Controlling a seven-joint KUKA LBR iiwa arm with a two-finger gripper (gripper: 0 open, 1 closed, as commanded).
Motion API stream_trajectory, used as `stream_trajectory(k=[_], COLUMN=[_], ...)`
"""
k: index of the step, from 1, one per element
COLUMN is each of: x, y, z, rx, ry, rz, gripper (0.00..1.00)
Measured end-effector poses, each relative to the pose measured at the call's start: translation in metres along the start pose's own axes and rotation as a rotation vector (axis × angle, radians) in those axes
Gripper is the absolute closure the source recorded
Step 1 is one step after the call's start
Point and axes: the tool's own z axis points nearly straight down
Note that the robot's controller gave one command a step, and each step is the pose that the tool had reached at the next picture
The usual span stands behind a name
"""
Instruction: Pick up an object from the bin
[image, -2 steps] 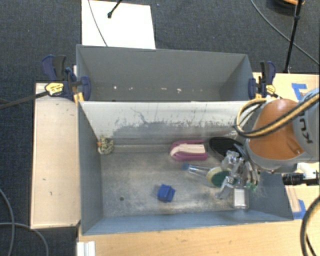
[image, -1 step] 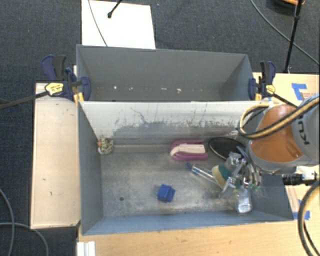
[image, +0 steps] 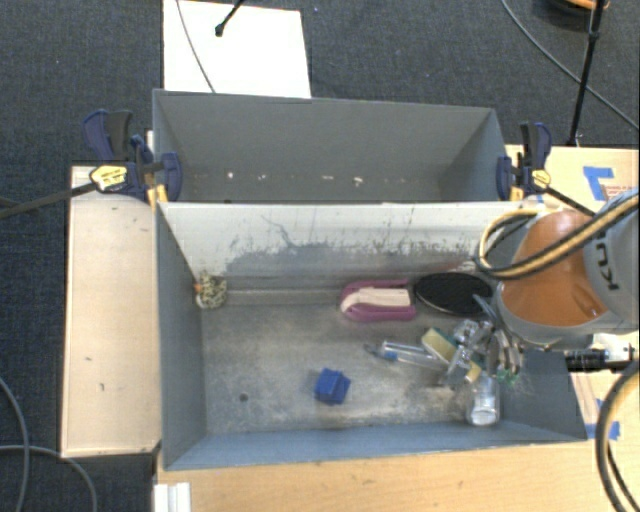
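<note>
My gripper (image: 470, 355) hangs low at the bin's right side, under the orange-covered wrist. It is right over a pale yellow block (image: 437, 345) and touches or nearly touches it. A clear pen-like tube with a blue part (image: 398, 352) lies just left of the block, pointing left. A small clear bottle (image: 484, 406) lies just below the gripper near the front wall. A black round disc (image: 450, 292) rests behind it, by the back wall.
A purple and pink oblong thing (image: 378, 301) lies at the back wall's middle. A blue cube (image: 331, 386) sits on the floor front of centre. A small mottled lump (image: 210, 291) is in the back left corner. The arm covers the bin's right wall.
</note>
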Motion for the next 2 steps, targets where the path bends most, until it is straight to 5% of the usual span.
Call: stream_trajectory(k=[1,2], x=[0.025,0.022], y=[0.032,0.054], z=[-0.092,-0.185], rx=[-0.003,-0.003], ry=[-0.004,-0.007], rz=[0.055,0.053], gripper=[1.0,1.0])
